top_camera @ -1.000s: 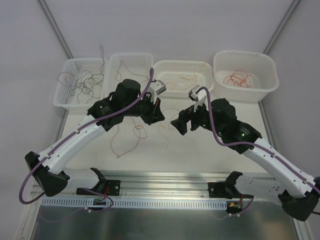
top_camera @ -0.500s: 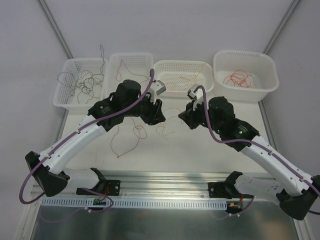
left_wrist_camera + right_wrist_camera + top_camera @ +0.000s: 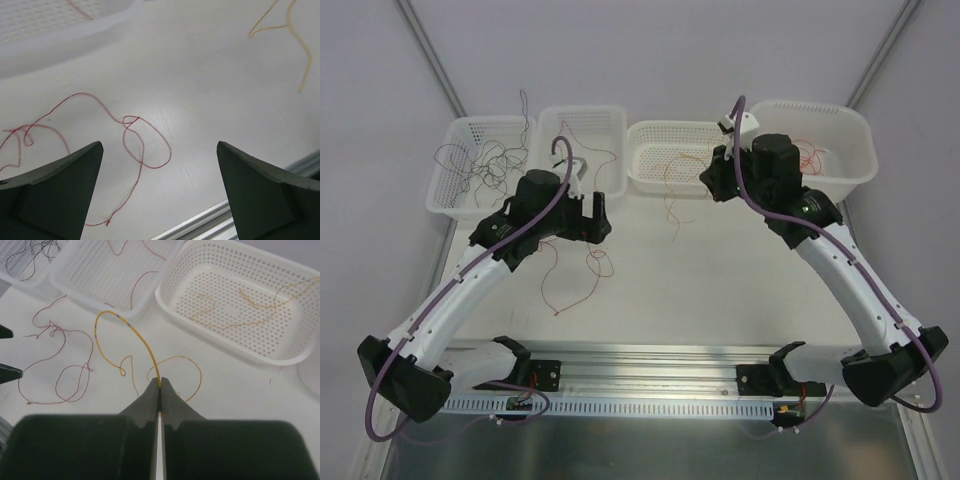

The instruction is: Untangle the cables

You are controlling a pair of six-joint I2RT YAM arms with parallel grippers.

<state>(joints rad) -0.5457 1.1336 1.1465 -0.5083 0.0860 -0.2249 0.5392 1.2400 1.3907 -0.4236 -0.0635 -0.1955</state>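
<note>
Two grippers: R gripper tight on orange-yellow cable, L gripper wide, empty, prob. above dark-red cable

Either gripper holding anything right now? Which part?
Right gripper pinches the orange-yellow cable between its fingertips, somewhere along its length. Left gripper is open, holding nothing.
</note>
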